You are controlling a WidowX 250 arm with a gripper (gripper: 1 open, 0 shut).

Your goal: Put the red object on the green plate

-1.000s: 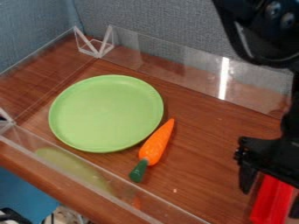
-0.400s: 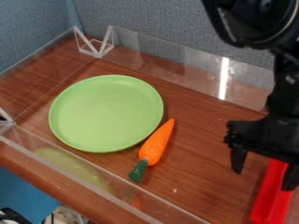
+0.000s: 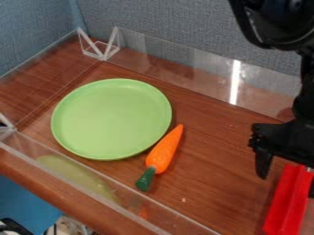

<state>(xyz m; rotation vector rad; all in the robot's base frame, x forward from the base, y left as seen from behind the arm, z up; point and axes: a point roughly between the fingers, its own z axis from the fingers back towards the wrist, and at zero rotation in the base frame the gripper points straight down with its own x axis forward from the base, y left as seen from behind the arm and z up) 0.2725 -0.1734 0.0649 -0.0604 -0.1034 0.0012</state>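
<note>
Dark wood counter (image 3: pixel 208 110) with clear acrylic walls, jaws (image 3: pixel 281 158) hanging spread apart over the red object (image 3: pixel 289 202)
Red object is lying on the counter at the lower right corner, running roughly top to bottom, its upper end sitting between and just below the black fingers (image 3: pixel 262 158); can't tell if they're touching it. Green plate (image 3: pixel 112 117) is sitting flat at centre-left, well apart from the red object. An orange carrot (image 3: pixel 162 155) with a green tip is lying just beside the plate's lower right rim, between plate and red object
</note>
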